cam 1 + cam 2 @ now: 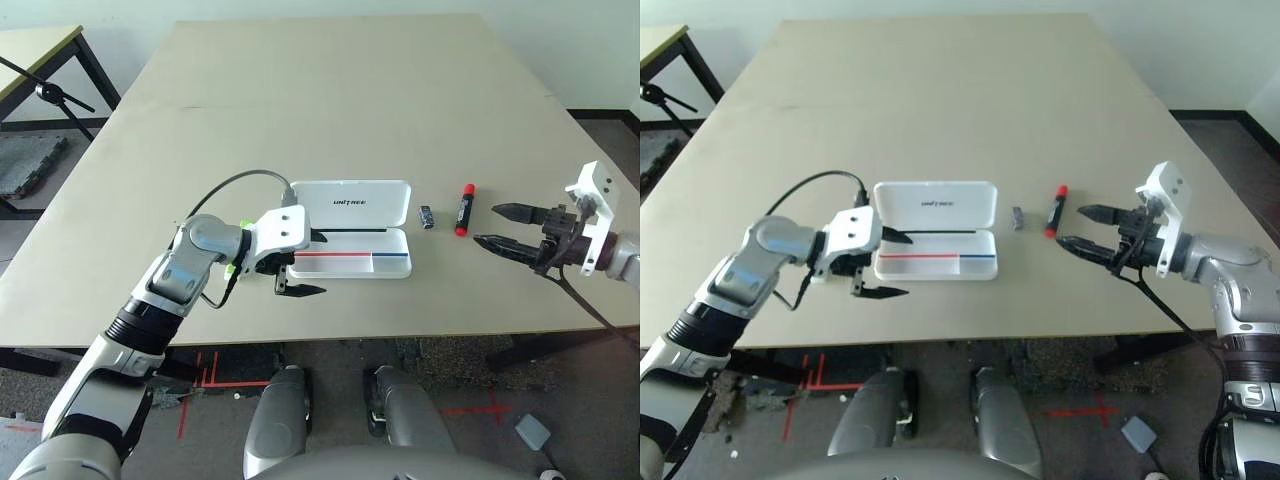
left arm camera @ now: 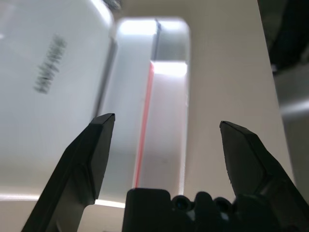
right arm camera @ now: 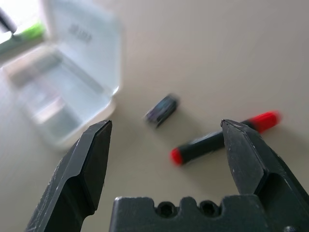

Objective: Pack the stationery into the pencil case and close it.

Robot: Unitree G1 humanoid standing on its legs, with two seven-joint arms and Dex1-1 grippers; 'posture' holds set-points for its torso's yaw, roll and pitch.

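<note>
White plastic pencil case [image 1: 352, 230] is lying open near the table's [image 1: 330, 110] front edge, lid [image 1: 352, 203] flung back flat at twelve o'clock of its tray [image 1: 350, 262]. One red stripe and one blue stripe are showing inside the tray; no pen is sitting in it. One small dark block [image 1: 426, 216] is resting just off the lid's three o'clock corner, and one black marker [image 1: 464, 209] with a red cap is lying a little further out at three o'clock, apart from the block. One lime-green highlighter [image 1: 243, 226] is peeking out behind the left arm, at nine o'clock of the case. The left gripper [image 1: 299, 267] is hovering at the tray's nine o'clock end, fingers spread, grasping nothing. The right gripper [image 1: 497, 227] is hanging at three o'clock of the marker, fingers parted wide, also carrying nothing.
</note>
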